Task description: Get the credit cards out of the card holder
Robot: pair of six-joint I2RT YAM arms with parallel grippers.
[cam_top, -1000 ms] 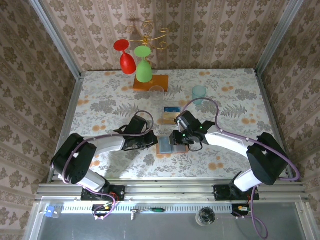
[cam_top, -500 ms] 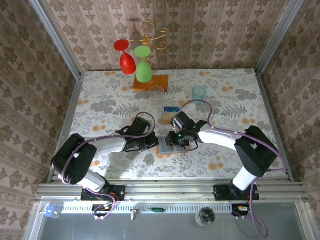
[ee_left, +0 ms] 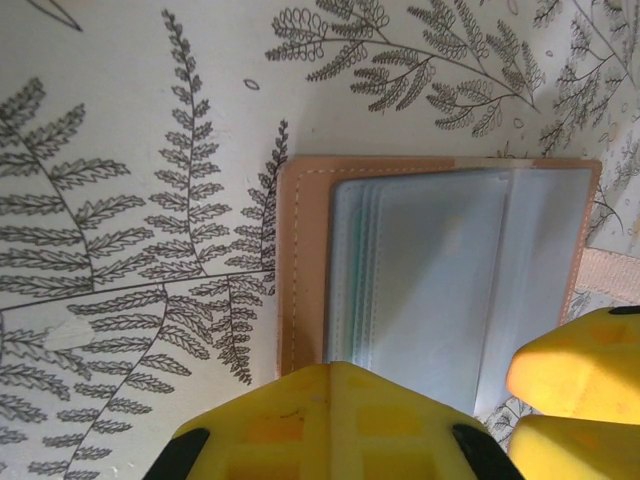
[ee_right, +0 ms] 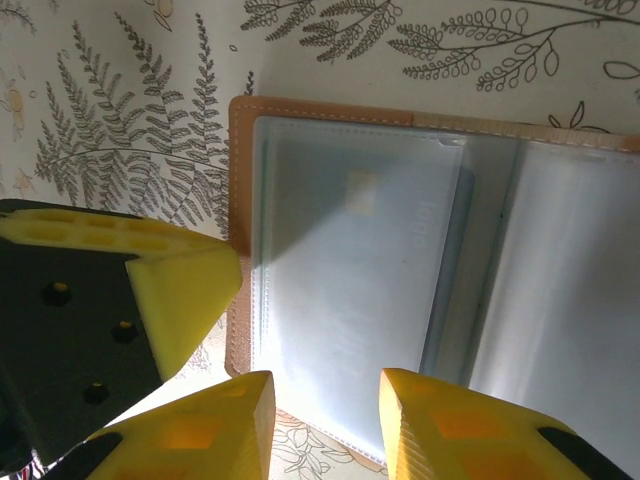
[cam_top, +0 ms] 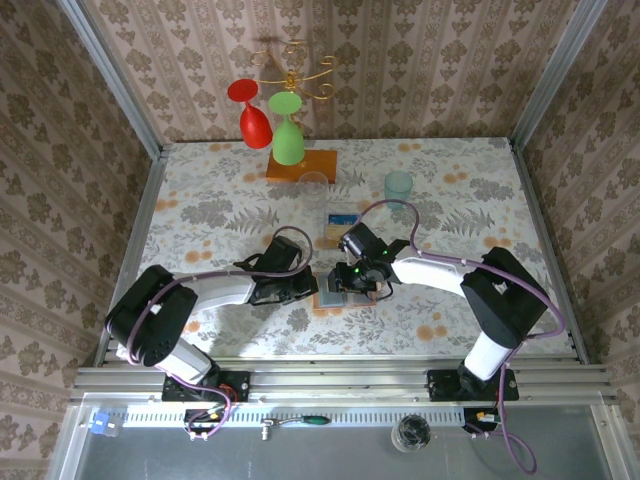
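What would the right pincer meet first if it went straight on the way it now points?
The open card holder. The right pincer points down at one of its clear pockets, jaws slightly apart, with nothing between the tips and the plastic. Depth is unclear, so the tips may be touching it.

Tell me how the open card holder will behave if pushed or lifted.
The card holder lies flat and thin, so it probably slides rather than tips. Its glossy sleeves look slippery. Hinged mid-way, it would likely flop if lifted by one edge.
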